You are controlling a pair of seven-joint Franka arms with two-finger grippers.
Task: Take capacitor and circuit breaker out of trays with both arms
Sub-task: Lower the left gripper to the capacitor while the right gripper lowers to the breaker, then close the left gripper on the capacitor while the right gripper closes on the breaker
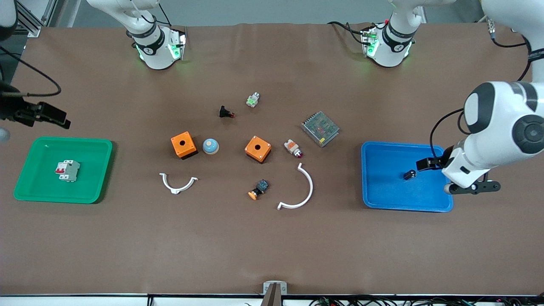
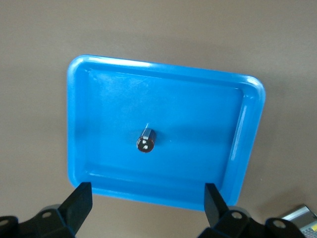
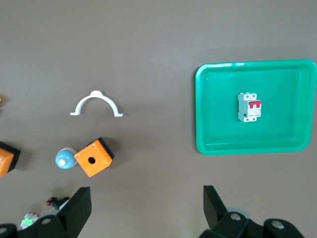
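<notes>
Both hands [image 2: 146,208] [image 3: 146,208] open, only the left above its loaded tray [image 1: 102,170] [image 1: 382,195].

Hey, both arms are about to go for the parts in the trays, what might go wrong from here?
1. The capacitor is a tiny cylinder standing on end in the blue tray; the open left hand above it may nudge it and knock it over.
2. The right hand, open, is not yet over the circuit breaker in the green tray; a low approach might clip the rim.

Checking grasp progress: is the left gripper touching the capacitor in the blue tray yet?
Apart. The left wrist view shows the left gripper open, with bare blue tray floor separating it from the capacitor.
</notes>
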